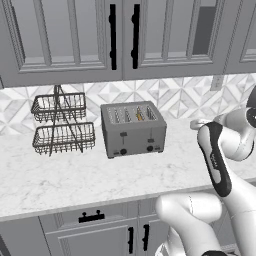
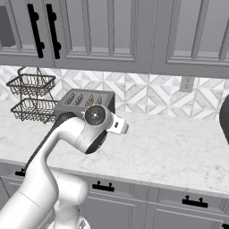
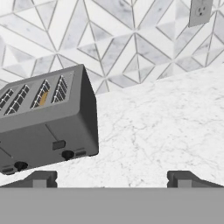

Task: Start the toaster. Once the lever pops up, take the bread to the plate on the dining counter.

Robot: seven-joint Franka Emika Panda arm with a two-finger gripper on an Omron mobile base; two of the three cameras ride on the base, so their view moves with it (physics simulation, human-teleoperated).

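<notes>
Left base view: the toaster is seen standing on the marble worktop against the patterned backsplash, its two levers and two knobs turned toward the camera.
Bread: a tan slice is seen sunk in one of the toaster's right-hand slots, only its top edge visible.
Wire basket: a two-tier black basket is placed just left of the toaster, apart from it.
Gripper: in the hand view the jaws are spread wide and hold nothing, poised above bare worktop to the toaster's right.
Wall outlet: one is mounted on the backsplash, well right of the toaster.
</notes>
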